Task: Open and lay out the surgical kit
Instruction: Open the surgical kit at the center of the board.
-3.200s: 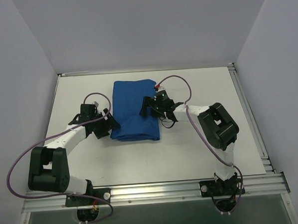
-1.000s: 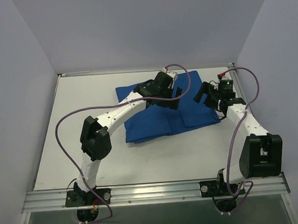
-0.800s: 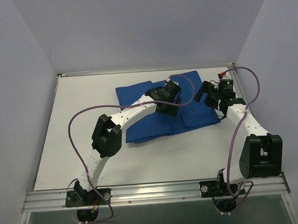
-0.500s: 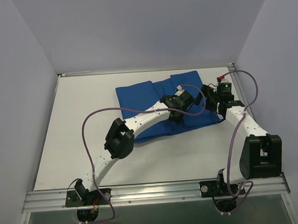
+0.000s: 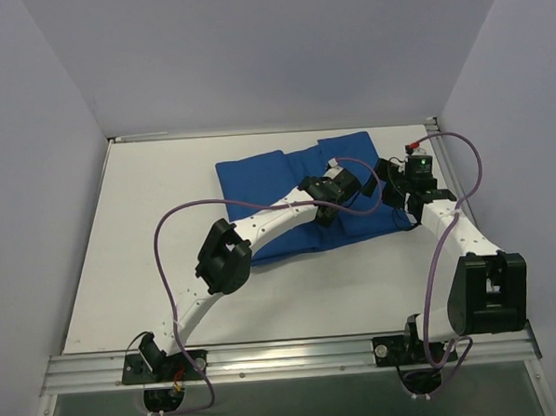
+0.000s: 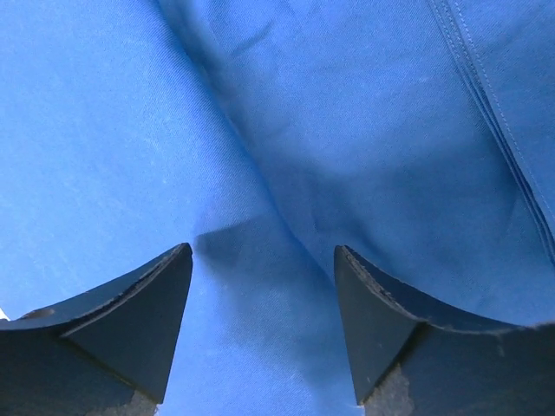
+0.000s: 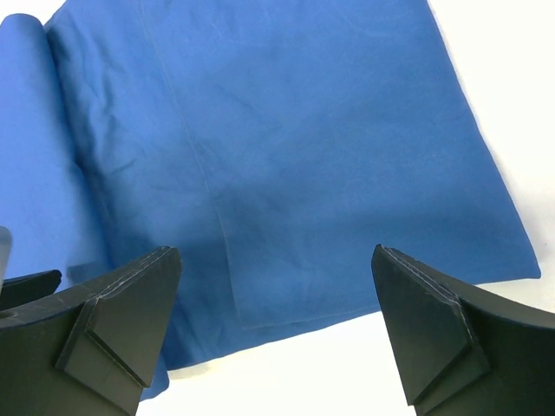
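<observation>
Royal-blue cloth wrap is seen lying partly opened out on the white counter, slightly right of centre. Left jaws are held close over the wrap's middle, parted, with nothing gripped between them; contact with the cloth cannot be told. Right jaws are spread wide and empty, over the wrap's right flap near its edge.

Cloth wrap: plain royal blue, with self-coloured stitch lines at 2 o'clock in the left wrist view. Table: white. Left gripper and right gripper: black. Cables: purple. Indicator light: red.
</observation>
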